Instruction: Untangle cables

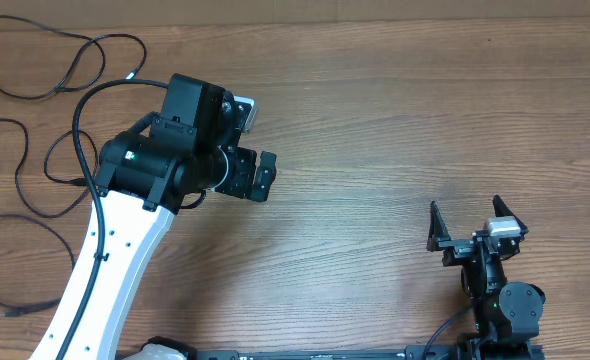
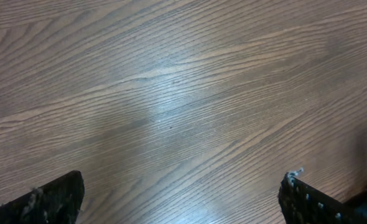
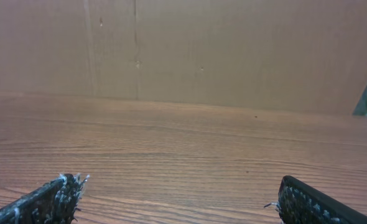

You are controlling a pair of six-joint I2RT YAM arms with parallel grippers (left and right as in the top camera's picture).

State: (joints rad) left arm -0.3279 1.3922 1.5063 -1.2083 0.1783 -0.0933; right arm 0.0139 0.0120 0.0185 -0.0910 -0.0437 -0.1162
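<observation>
The fingers of the left gripper (image 1: pixel 258 175) stood spread and empty over the bare table (image 1: pixel 375 120), while the cables (image 1: pixel 20 170) lay well apart behind its wrist, in loose loops strung near-to-far along the left edge, even farther from the right gripper (image 1: pixel 470 220), likewise spread and holding nothing.

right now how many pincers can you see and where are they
2. The left pincer hangs open over the table left of centre, right of the cables; the right pincer stands open near the lower right edge. Neither holds anything.
</observation>
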